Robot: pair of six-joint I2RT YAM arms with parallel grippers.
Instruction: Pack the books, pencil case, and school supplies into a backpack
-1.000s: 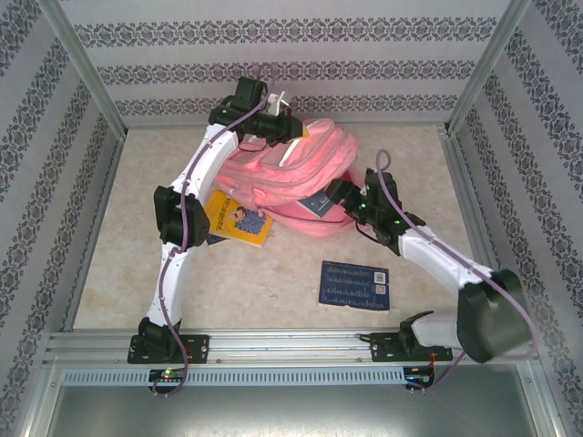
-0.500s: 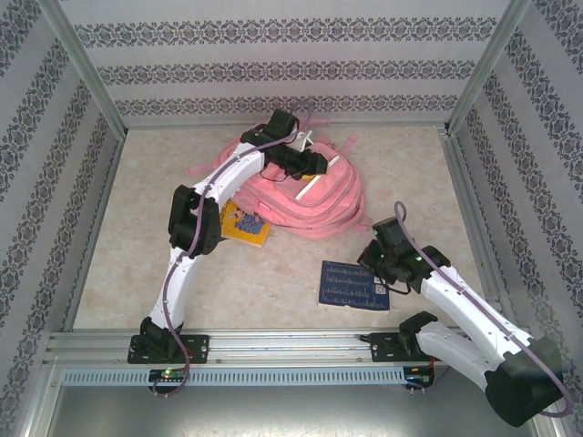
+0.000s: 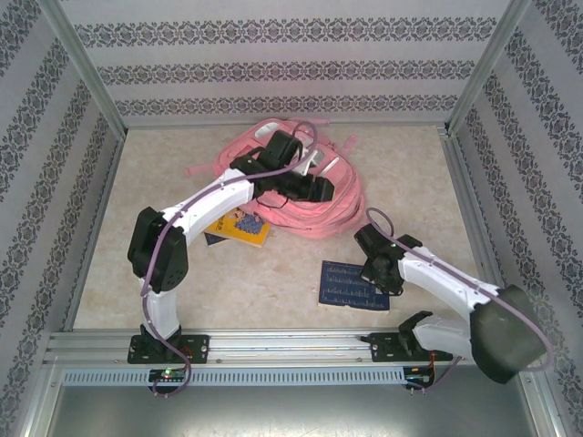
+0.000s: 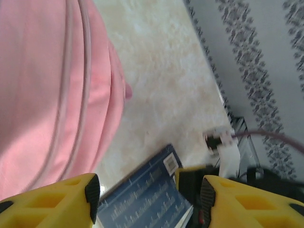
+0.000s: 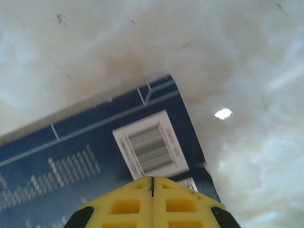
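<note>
Moved: right gripper (image 5: pixel 152 183) has swung from backpack (image 3: pixel 332 208) to navy book (image 3: pixel 351 284) lying near it.
Right jaws: pressed together, empty.
Other arm: left gripper (image 4: pixel 147 190) spread above backpack.
Risk: closed fingers shove book.

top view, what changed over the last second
The right tool pulled back from the backpack toward its base, shut, and now hangs over the edge of the navy book. The left tool opened, letting the backpack go, and it slumped flat. The yellow book and navy book stayed put.
</note>
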